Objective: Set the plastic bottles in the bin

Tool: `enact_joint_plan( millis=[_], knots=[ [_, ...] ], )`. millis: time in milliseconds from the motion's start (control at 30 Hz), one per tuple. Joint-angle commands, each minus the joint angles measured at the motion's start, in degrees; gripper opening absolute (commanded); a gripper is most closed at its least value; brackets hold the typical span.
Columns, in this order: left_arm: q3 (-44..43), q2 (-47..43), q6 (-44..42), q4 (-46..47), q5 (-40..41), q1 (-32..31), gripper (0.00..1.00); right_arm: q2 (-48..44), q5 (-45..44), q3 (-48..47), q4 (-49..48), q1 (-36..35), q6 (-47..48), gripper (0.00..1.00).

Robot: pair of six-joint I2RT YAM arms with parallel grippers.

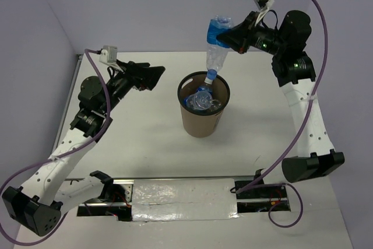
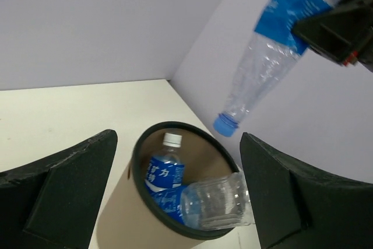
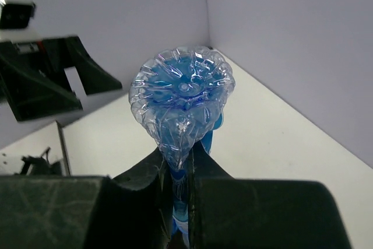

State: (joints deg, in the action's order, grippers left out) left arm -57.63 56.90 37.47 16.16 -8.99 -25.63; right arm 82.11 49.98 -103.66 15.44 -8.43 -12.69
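Plastic bottles (image 1: pixel 203 98), at least two, lie in the bin (image 1: pixel 201 125), your right tool (image 1: pixel 225 38) pinches another bottle (image 1: pixel 214 56) cap-down over its rim, your left tool (image 1: pixel 154 77) gapes empty, and no others show.

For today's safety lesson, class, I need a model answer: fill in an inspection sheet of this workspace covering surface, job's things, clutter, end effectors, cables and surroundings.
Surface: white table, no spills seen.
Job's things: brown bin upright mid-table; at least two bottles inside; blue-labelled bottle hanging cap-down over the rim.
Clutter: nothing seen.
End effectors: left end effector open, empty, beside the bin; right end effector shut on the blue-labelled bottle's base end.
Cables: purple cables looping from each wrist to the near edge.
Surroundings: plain pale walls.
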Motion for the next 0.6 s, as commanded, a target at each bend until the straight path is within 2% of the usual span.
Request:
enact_joint_plan(
  millis=[0, 267, 333, 433, 567],
  knots=[
    [1.37, -2.76, -0.91, -0.78, -0.76, 2.33, 0.99, -5.19, -2.86, 5.03, 5.3, -0.01, 11.97, 0.01],
    [5.32, -4.35, 0.32, -1.05, -1.38, 4.01, 1.0, -11.26, -9.19, 18.99, 4.69, -0.63, 23.93, 0.01],
    [5.94, -4.35, 0.58, -0.52, -1.46, 4.27, 0.99, -14.06, -11.46, 22.78, 3.02, -2.28, 27.78, 0.01],
    [6.82, -4.08, 0.93, 0.1, -1.64, 4.53, 1.0, -17.84, -15.16, 33.83, -2.51, -4.84, 30.87, 0.02],
    [6.91, -3.73, 0.93, 0.1, -1.82, 4.71, 1.0, -20.05, -17.89, 39.92, -4.72, -7.3, 32.64, 0.03]
  ],
)
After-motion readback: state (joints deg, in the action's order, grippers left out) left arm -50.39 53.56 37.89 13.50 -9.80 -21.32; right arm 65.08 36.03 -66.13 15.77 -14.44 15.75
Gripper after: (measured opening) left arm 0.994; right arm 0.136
